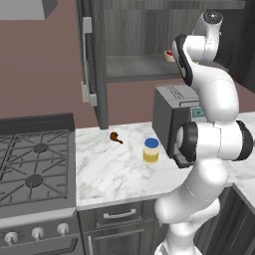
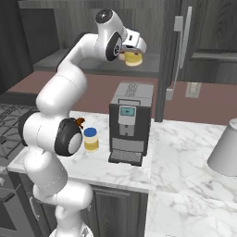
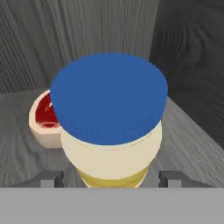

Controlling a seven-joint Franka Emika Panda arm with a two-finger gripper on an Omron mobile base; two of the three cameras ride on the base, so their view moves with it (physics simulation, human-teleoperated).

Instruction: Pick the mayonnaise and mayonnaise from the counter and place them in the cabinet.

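Left base view first: one mayonnaise jar (image 1: 151,151) stands on the marble counter (image 1: 109,169), just left of the coffee machine (image 1: 172,119); a small brown scrap (image 1: 116,137) lies further back; the stove (image 1: 35,164) sits to the left; the arm reaches up into the open cabinet (image 1: 129,37). Right base view: the gripper (image 2: 133,54) is up at the cabinet shelf (image 2: 143,65) with the second mayonnaise jar (image 2: 133,58) at its tips. Hand view: that blue-lidded jar sits between the finger tips (image 3: 51,178), beside a small bowl (image 3: 43,118) with red filling; I cannot tell whether the fingers press it.
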